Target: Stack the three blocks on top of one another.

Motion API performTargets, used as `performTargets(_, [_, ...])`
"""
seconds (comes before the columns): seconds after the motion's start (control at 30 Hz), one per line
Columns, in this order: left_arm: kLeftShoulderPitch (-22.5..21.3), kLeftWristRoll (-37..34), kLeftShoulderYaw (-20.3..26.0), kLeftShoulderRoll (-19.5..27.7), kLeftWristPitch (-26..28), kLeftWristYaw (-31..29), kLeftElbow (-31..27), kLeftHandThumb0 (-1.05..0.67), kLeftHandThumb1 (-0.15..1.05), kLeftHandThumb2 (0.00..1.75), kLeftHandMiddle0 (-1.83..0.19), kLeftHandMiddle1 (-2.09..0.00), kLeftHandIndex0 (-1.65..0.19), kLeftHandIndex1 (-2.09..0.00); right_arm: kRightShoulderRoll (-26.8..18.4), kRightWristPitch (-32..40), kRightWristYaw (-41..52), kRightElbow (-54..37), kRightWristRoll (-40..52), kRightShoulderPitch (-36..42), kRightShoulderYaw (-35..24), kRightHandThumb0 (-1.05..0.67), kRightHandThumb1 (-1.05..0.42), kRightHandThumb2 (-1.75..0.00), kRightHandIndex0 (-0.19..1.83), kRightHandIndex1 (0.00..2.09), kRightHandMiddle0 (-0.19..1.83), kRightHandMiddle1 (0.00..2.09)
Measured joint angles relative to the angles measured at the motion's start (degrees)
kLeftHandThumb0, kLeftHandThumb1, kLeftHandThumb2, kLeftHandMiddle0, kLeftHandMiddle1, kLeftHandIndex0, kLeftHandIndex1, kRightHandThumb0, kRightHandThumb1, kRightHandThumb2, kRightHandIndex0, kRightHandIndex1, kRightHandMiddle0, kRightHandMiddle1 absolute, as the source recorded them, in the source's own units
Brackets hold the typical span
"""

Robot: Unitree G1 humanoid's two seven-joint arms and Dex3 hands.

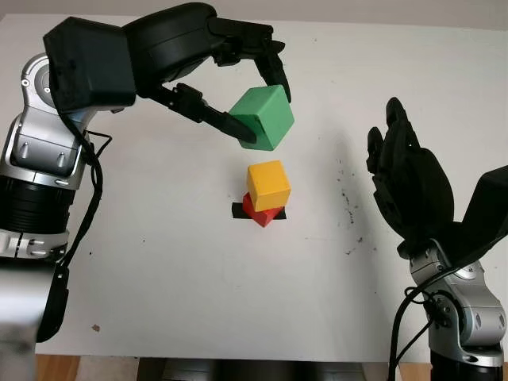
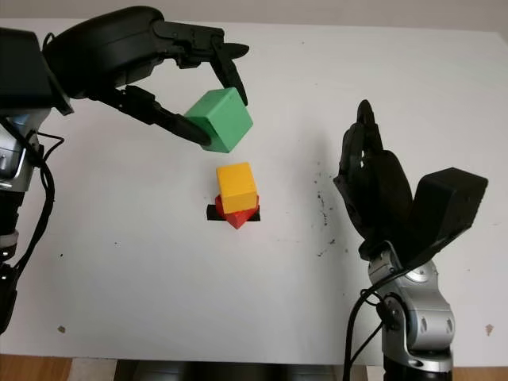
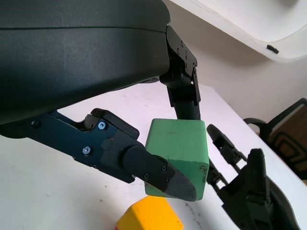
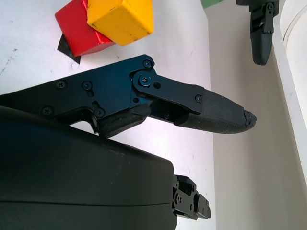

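Observation:
My left hand is shut on a green block, held in the air just above and slightly behind the stack. In the left wrist view the green block sits pinched between black fingers, above the yellow one. A yellow block stands on a red block, which rests on a black mark at the table's middle. The right wrist view shows the yellow block on the red block. My right hand is open, raised to the right of the stack.
The white table carries small dark specks between the stack and my right hand. A brown spot lies near the front left edge. A wall and a chair stand beyond the table.

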Motion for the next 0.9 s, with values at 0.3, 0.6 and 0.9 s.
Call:
performTargets(0.3, [3.7,5.7,-1.2,0.1,-3.9,2.5,-4.0,-0.4,0.98,0.06,-0.15,-0.05,-0.35,-1.39,0.0,0.0,0.2,0.0,0.0,0.2,0.1,-0.76,-1.05,-0.73,-0.19,0.0,-0.19,0.0])
performTargets(0.6, [4.1,6.5,-2.2,0.1,-5.4,2.4,-3.7,-0.42,1.0,0.06,-0.13,-0.05,-0.29,-1.48,0.2,0.0,-0.1,0.0,0.0,0.2,0.1,-0.77,-1.05,-0.72,-0.19,0.0,-0.19,0.0])
performTargets(0.9, [4.1,7.0,-3.7,-0.7,-5.8,1.8,-2.9,-0.43,1.01,0.05,-0.13,-0.05,-0.26,-1.65,0.7,0.0,-1.0,0.0,0.0,0.3,0.3,-0.77,-1.05,-0.71,-0.19,0.0,-0.19,0.0])
